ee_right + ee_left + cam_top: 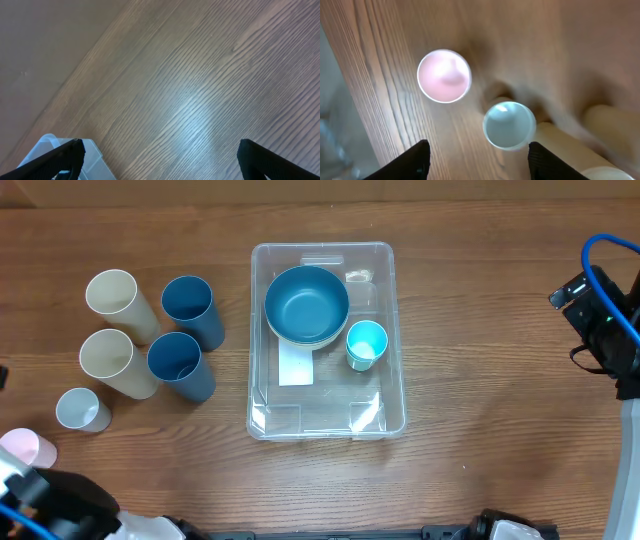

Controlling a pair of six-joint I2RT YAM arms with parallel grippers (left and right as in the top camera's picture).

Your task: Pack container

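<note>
The clear plastic container (390, 380) stands mid-table, with a white label on its base. Inside it are a round blue bowl (306, 303) and a small cyan cup (365, 343). At the left stand two cream cups (115, 298) (112, 360), two dark blue cups (190, 307) (179, 364), a pale grey-blue cup (80, 409) and a pink cup (28, 448). My left gripper (477, 162) is open above the table, just short of the pale cup (508, 125) and pink cup (443, 75). My right gripper (160, 160) is open over bare wood, and a container corner (50, 145) shows by its left finger.
The left arm (50, 505) is at the bottom-left corner. The right arm (605, 320) with its blue cable is at the right edge. A cream cup's side (615, 125) lies right of the pale cup in the left wrist view.
</note>
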